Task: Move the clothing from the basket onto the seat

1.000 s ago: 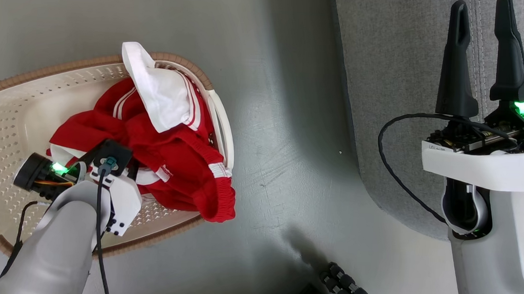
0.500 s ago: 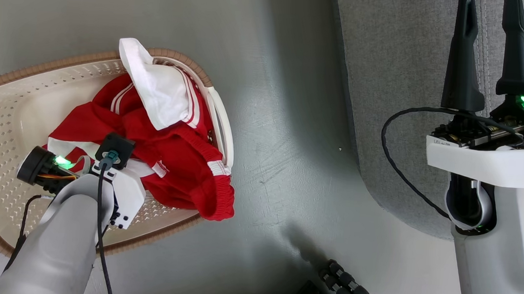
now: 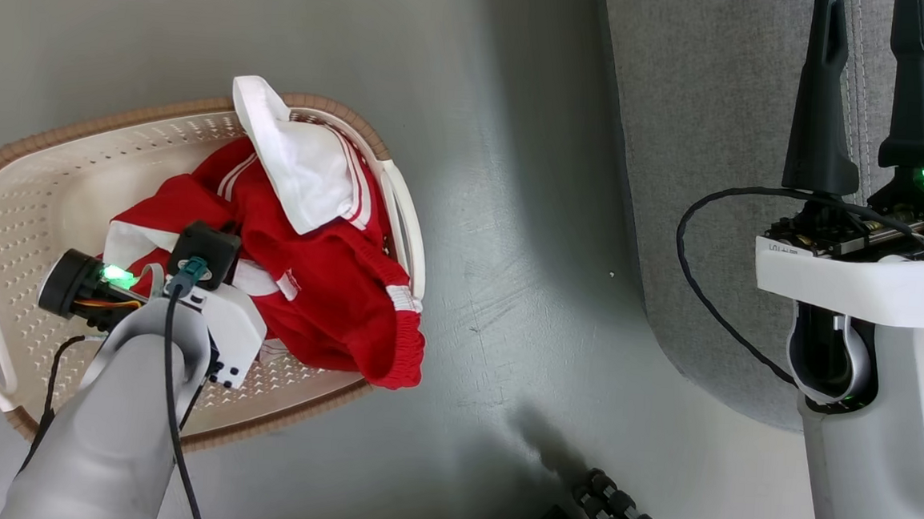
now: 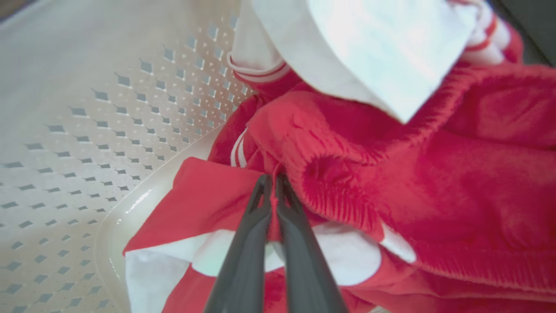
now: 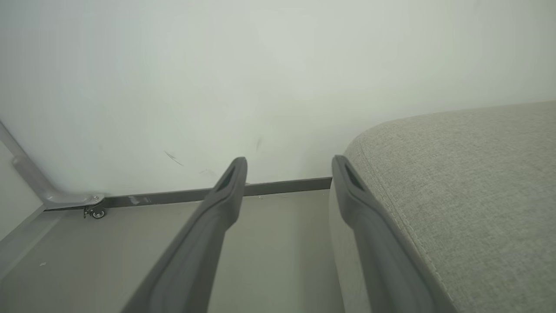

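A smooth grey floor (image 3: 513, 214) lies under everything, and at nine o'clock of the head view the clothing (image 3: 316, 283) is heaped in the basket (image 3: 32, 209), a red waistband spilling over its rim toward four o'clock. The left gripper (image 4: 273, 180) has its fingers pinched almost together on a fold of red cloth, seemingly a hold for lifting the pile out; its pale forearm slants in from seven o'clock. The right gripper (image 5: 289, 163) stands upright at two o'clock, fingers spread wide and empty, over the edge of the seat (image 3: 717, 147), likely kept clear
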Motion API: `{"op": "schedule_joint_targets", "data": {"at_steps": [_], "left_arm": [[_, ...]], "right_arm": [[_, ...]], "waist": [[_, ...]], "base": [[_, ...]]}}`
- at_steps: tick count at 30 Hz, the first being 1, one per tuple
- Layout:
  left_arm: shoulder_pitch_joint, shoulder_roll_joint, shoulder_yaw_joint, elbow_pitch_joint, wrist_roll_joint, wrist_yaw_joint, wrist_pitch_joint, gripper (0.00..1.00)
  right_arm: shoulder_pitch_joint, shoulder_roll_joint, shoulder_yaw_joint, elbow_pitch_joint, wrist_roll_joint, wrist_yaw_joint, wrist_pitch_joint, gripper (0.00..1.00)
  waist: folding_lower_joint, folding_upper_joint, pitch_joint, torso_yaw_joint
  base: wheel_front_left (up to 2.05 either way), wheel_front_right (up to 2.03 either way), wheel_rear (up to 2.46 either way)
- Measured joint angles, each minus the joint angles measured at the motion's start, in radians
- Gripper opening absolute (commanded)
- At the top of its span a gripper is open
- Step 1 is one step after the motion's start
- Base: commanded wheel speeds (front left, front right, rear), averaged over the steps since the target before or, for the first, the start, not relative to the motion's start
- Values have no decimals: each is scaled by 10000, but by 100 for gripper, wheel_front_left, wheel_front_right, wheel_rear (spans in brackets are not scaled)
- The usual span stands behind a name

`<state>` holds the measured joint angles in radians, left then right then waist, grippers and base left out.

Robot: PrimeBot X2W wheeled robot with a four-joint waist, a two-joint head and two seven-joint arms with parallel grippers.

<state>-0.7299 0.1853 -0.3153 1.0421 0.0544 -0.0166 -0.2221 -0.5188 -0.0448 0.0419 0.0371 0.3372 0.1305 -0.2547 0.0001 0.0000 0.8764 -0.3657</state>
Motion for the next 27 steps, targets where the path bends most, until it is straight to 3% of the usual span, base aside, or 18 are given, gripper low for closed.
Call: {"op": "schedule_joint_targets", "data": {"at_steps": [19, 27], "left_arm": [[265, -12, 470, -1156, -610, 163, -261, 0], [562, -25, 476, -3028, -627, 167, -261, 0]], "right_arm": [[0, -8, 199, 318, -347, 0, -4, 100], [4, -23, 384, 502, -625, 0, -4, 100]], "waist": [[0, 0, -701, 514], [0, 0, -1114, 834]], "base": [[0, 0, 0], [0, 0, 0]]}}
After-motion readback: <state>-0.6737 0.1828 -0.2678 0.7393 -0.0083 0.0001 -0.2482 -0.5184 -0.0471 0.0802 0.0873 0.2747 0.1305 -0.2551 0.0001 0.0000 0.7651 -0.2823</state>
